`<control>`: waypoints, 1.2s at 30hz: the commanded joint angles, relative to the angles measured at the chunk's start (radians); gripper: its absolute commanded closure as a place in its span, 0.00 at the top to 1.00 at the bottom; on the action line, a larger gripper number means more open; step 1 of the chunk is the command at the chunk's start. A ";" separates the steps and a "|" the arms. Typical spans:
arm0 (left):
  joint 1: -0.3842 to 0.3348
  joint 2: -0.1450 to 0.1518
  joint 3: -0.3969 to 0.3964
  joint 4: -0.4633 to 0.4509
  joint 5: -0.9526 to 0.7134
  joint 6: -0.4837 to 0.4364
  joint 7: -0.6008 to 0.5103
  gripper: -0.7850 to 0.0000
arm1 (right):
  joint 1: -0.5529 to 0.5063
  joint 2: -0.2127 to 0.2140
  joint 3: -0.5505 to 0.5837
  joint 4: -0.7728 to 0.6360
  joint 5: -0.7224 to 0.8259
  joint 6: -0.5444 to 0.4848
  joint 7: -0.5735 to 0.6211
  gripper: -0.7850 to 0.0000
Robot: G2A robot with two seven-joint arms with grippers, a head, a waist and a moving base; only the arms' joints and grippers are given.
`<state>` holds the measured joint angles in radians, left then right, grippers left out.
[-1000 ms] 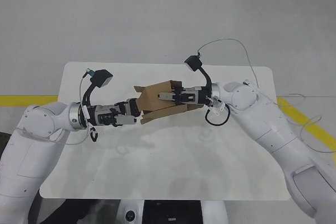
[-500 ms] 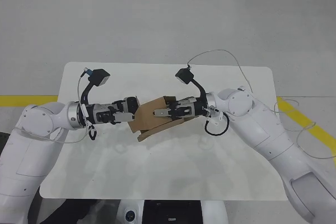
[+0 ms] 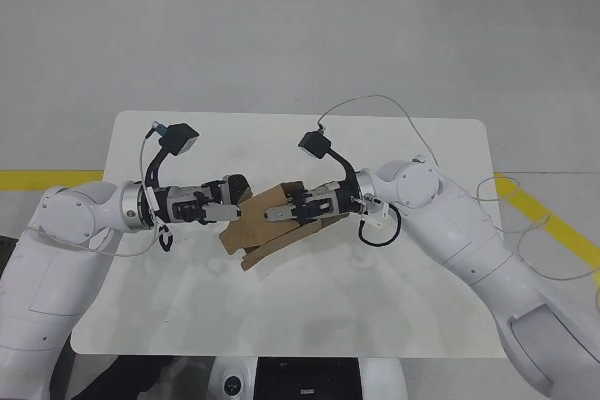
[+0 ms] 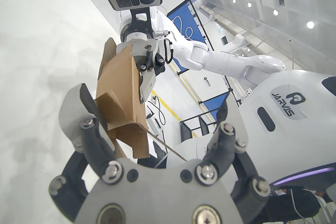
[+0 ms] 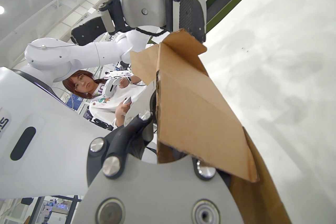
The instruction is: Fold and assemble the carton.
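Carton [image 3: 270, 215] mid-fold, I judge: from above it hangs over the table [image 3: 380, 300], with the right gripper [image 3: 298, 207] clamped on a panel. Left wrist: the left gripper [image 4: 155, 107] gapes wide, holding nothing, one finger [image 4: 88, 99] against a flap. Next I'd press that flap inward. Right wrist: flap edge meets that finger, with open room around.

Top view: left arm [image 3: 80, 215] reached in from the lower left, forearm level, wrist aimed at frame centre. Left gripper [image 3: 236, 195] was spread wide, one pad [image 4: 88, 101] touching the carton [image 3: 248, 228]. Right arm [image 3: 460, 230] reached in from the lower right with the elbow bent. Right gripper [image 3: 292, 211] was clamped on a carton panel, facing the left gripper at close range.
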<state>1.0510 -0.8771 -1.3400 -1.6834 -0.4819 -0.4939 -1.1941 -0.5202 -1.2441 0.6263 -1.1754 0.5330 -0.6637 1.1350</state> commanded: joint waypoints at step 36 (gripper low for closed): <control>0.035 0.003 -0.024 -0.076 0.057 -0.017 0.041 1.00 | -0.048 -0.009 0.169 0.006 -0.193 -0.047 -0.264 0.00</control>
<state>1.0875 -0.8736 -1.3647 -1.7597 -0.4254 -0.5111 -1.1536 -0.5677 -1.2525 0.7923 -1.1679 0.3441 -0.7094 0.8745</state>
